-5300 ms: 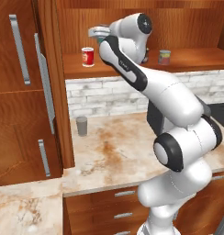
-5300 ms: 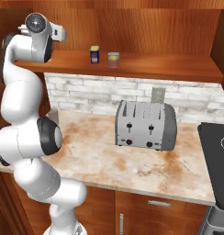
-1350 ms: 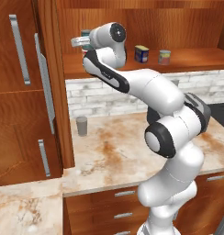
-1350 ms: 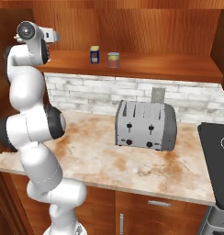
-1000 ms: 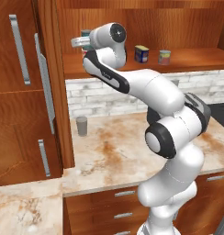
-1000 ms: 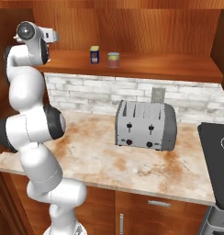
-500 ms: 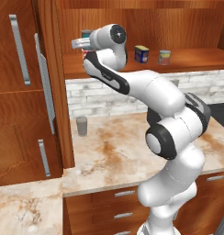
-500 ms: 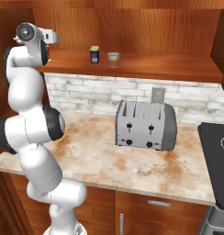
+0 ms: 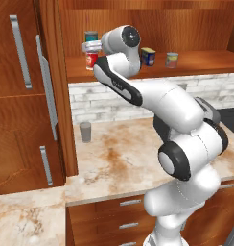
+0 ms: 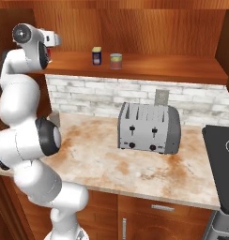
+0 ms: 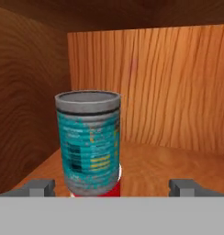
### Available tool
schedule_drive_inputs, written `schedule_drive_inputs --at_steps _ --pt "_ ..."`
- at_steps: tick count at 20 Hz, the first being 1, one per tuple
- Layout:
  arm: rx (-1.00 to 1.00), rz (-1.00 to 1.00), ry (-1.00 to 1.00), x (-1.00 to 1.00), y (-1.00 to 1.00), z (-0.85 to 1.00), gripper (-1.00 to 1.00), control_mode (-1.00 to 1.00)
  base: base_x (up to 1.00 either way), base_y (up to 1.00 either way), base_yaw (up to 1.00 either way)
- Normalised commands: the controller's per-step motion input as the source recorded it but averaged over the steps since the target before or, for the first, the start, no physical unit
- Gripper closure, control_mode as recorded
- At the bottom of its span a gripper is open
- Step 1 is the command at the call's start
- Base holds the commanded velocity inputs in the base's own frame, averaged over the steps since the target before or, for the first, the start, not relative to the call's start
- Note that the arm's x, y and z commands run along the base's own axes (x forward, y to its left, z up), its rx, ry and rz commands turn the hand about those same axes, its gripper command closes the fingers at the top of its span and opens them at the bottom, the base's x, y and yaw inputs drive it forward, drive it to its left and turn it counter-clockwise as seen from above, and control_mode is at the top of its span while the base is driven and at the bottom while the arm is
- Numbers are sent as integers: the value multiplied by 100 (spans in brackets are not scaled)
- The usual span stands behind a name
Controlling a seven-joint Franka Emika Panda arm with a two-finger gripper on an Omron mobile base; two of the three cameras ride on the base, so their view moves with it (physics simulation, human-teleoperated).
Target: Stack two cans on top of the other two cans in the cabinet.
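Observation:
At the left end of the cabinet (image 9: 205,62) shelf, the teal can (image 9: 91,36) (image 11: 88,142) stands upright on top of the red can (image 9: 91,60) (image 11: 109,190). My gripper (image 9: 92,46) (image 11: 111,186) is open just in front of this stack at the level of the teal can's base. Its fingertips (image 11: 40,186) are spread wide and touch neither can. The dark blue can (image 9: 147,56) (image 10: 97,56) and the pale green-grey can (image 9: 171,59) (image 10: 116,61) stand side by side further right on the shelf.
A plain grey cup (image 9: 85,131) stands on the marble counter (image 9: 119,163) below the shelf. A silver toaster (image 10: 149,126) sits on the counter to the right. Tall wooden doors (image 9: 23,91) with bar handles close the left side. A stovetop (image 10: 222,140) lies far right.
Since the oldest frames the arm has swung left along the shelf, and the teal can now rests on the red can. Over the last second the gripper has moved away from the teal can.

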Motion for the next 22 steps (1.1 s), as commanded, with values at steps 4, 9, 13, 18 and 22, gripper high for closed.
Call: schedule_drive_inputs --at_steps 4,9,13,18,22 --pt "0 -13 0 -46 -26 -3 -100 -100 0 0 0" --pt "9 -12 2 -60 -39 0 -100 -100 0 0 0" --pt "5 -8 8 -54 -47 0 -100 -100 0 0 0" --pt "0 -1 3 -54 -55 0 -100 -100 0 0 0" --pt "3 -1 15 -42 -60 1 -100 -100 0 0 0"
